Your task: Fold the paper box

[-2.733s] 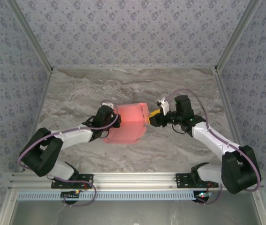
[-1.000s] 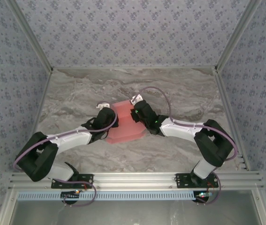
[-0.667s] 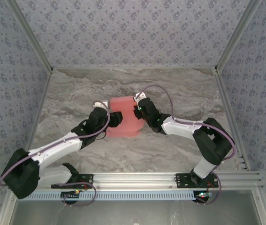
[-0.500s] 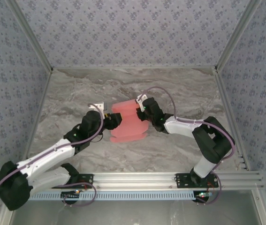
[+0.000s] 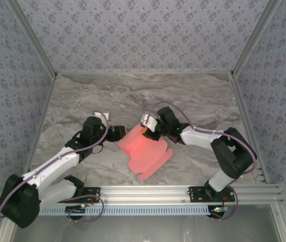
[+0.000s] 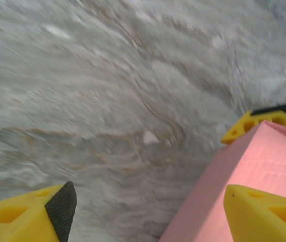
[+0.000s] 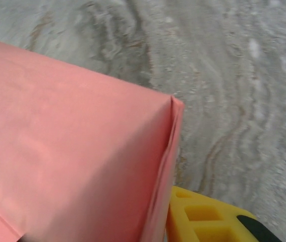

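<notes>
Step in hand, as I judge it: re-grip the box to close a flap. It is not yet squared up.

Left gripper [image 5: 116,133]: jaws stand wide, gripping nothing. In the left wrist view the paper box [image 6: 264,161] sits at the right-hand finger's side of the gap, one pink corner edging in. The rest of the gap is over bare table [image 6: 132,101].

Right gripper [image 5: 147,132]: appears pinched on the box's upper corner. The right wrist view shows card lying against one yellow finger [image 7: 203,219]; the other finger is hidden, so the pinch is a judgement.

In the top view, loose flaps trail away from the right jaws.

To do it well:
- Use the right pinch as a steady anchor.
- Bring the left jaws square to a wall so the card enters mid-gap — not off one finger.
- Close gently — thin card will likely crease or buckle if squeezed askew.
</notes>
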{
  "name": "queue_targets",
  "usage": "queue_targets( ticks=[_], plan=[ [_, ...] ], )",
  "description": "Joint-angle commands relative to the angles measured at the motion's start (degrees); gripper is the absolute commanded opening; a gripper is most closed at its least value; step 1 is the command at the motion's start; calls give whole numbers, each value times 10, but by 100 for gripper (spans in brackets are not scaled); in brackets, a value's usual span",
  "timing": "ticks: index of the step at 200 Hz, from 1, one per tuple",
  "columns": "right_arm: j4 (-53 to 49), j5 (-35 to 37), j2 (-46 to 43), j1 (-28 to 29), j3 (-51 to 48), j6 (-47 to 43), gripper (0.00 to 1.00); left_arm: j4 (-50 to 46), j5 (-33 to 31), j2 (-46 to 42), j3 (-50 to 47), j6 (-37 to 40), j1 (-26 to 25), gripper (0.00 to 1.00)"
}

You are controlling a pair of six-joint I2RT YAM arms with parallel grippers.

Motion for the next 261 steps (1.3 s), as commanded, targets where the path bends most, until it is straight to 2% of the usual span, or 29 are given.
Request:
queue_targets(
  ticks=[1,29,48,89,138,194,242,261],
  plan=[
    [7,-12,27,10,19,-44,26,55,107,39,24,30,-6,77],
    [139,74,47,21,-11,8,30,100,106,71,6,-6,-16,73],
    [191,124,60,35,-24,24,40,115,85,74,-3,-19,-30,72],
    [251,140,58,37,-60,47,43,85,43,75,6,-14,-43,68],
    [240,54,31,8,-98,59,53,57,20,97,25,0,-45,65],
    [329,13,14,-21,-161,101,58,58,22,144,47,-6,-47,61],
    [317,-45,-12,-23,-171,105,61,52,24,164,60,-15,-57,58],
    [265,-71,-30,-23,-167,80,63,48,11,161,58,-20,-63,58]
  ],
)
